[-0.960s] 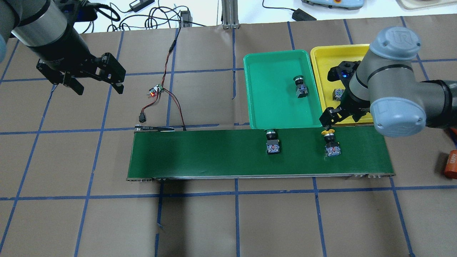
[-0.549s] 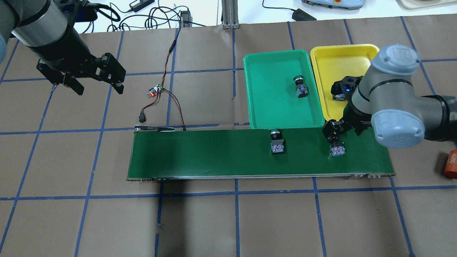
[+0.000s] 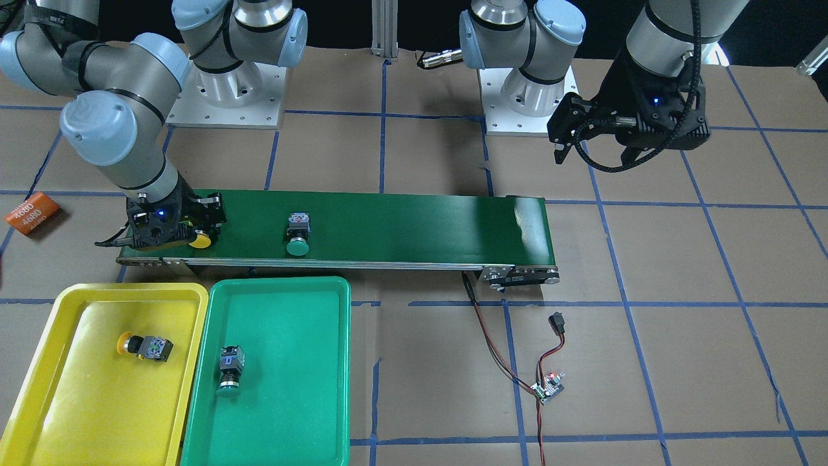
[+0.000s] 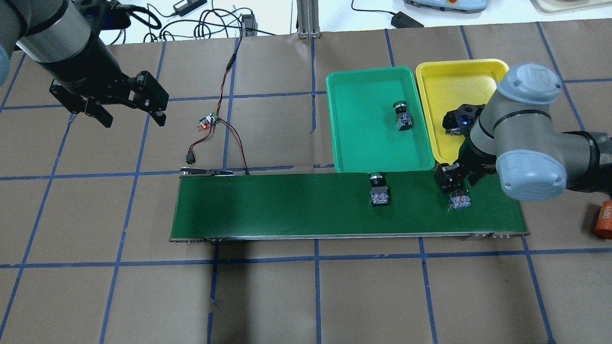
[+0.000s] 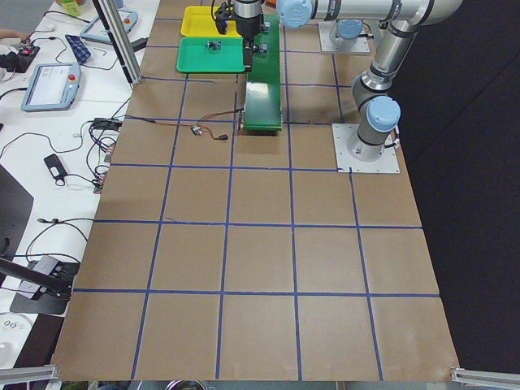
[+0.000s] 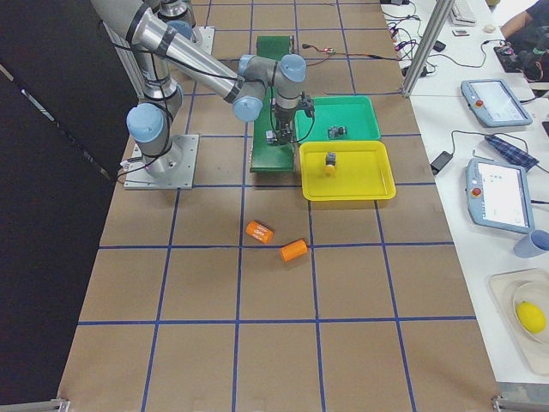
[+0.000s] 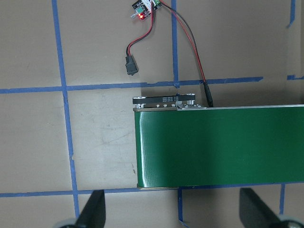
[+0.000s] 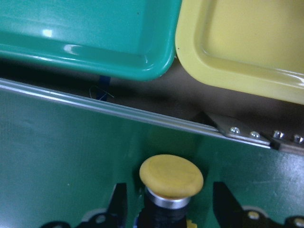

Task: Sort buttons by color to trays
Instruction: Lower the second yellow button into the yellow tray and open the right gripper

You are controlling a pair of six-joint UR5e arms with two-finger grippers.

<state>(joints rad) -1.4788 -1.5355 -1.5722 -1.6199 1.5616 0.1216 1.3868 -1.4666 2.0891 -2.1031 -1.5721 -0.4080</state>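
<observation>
A yellow button (image 8: 171,176) lies on the dark-green conveyor belt (image 4: 287,205) near its right end, and its cap shows in the front view (image 3: 199,241). My right gripper (image 4: 452,180) is low over it and open, a finger on each side with gaps showing in the right wrist view (image 8: 170,192). A green button (image 4: 380,191) lies on the belt to its left. The green tray (image 4: 363,143) holds a green button (image 4: 403,117). The yellow tray (image 3: 84,401) holds a yellow button (image 3: 145,346). My left gripper (image 4: 133,119) hangs open and empty, far left.
A small circuit board with red and black wires (image 4: 208,122) lies beyond the belt's left end. An orange 4680 cylinder (image 4: 605,217) lies right of the belt; the exterior right view shows two (image 6: 259,230). Both trays lie just beyond the belt's far edge.
Both buttons on the belt have moved to the right. My right gripper has come from the yellow tray's edge down around the yellow button. The left arm has not moved.
</observation>
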